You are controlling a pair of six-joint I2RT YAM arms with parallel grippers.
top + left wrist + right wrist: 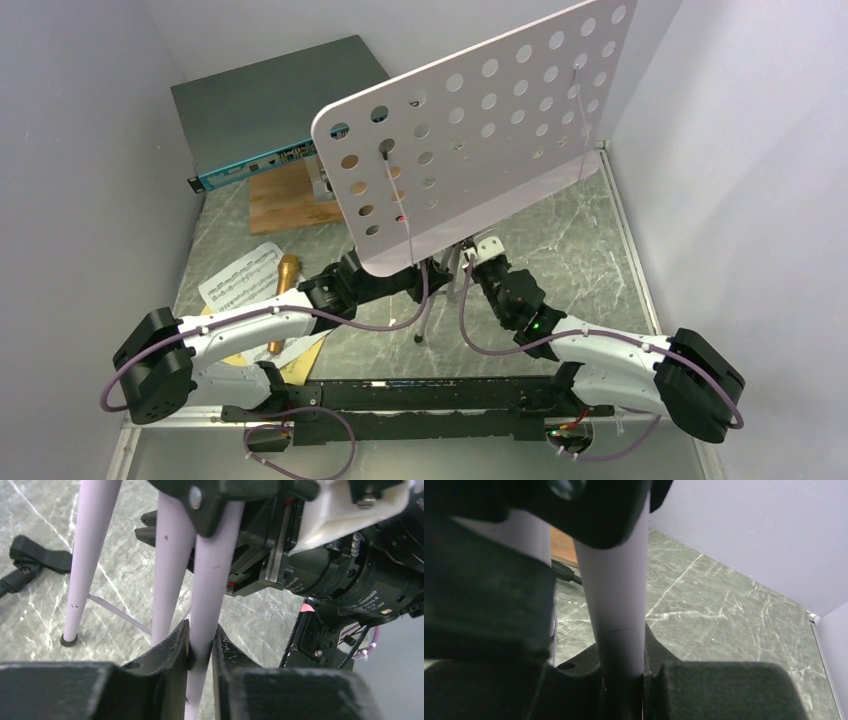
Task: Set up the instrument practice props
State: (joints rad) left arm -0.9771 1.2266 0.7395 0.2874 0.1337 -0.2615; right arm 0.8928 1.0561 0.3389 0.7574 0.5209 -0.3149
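Observation:
The pale lilac perforated music stand stands tilted over the middle of the table, with one tripod foot showing below it. My left gripper is shut on one lilac leg, and two more legs stand to its left. My right gripper is shut on a lilac tube of the same stand. From above, both grippers sit close together under the plate. White music sheets and a gold microphone lie at the left, beside my left arm.
A flat grey network switch with a blue front sits at the back left. A wooden board lies in front of it. A black clip-like piece lies on the marble top. Pale walls close in on both sides.

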